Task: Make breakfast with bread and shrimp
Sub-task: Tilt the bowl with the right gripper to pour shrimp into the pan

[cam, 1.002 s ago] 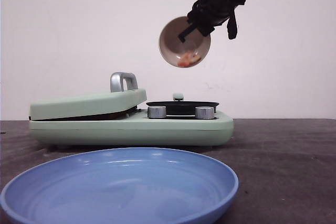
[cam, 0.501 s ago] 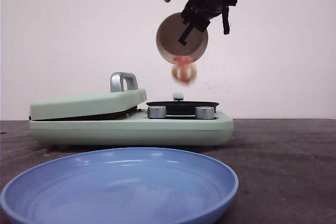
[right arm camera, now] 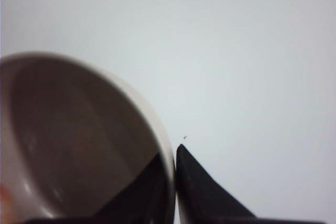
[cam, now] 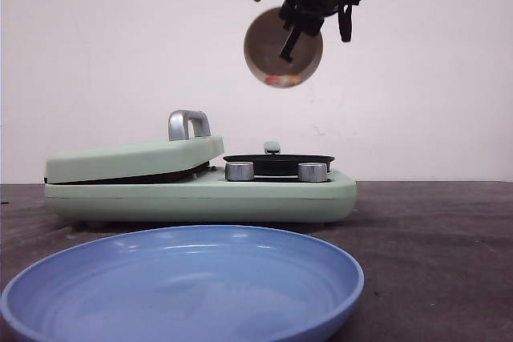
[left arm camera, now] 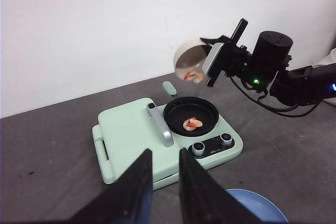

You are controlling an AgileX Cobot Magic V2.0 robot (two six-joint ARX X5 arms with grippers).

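— Front view first: what is the right gripper (cam: 292,34) doing?
— It is pinching the rim of a small bowl (cam: 283,47) and holding it tipped on its side, high above the black pan (cam: 277,161) of the green breakfast maker (cam: 200,190). One finger is lying inside the wall and one outside.
— And the shrimp?
— One shrimp piece (left arm camera: 192,124) is lying in the pan; another bit of shrimp (left arm camera: 194,76) is clinging at the bowl's lower lip.
— Where is the bread?
— I am not seeing it anywhere; the maker's lid (left arm camera: 136,141) is lying shut.
— The left gripper (left arm camera: 161,192)?
— Its fingers are standing slightly apart, holding nothing, hanging over the table (left arm camera: 47,177) near the blue plate (cam: 184,286).
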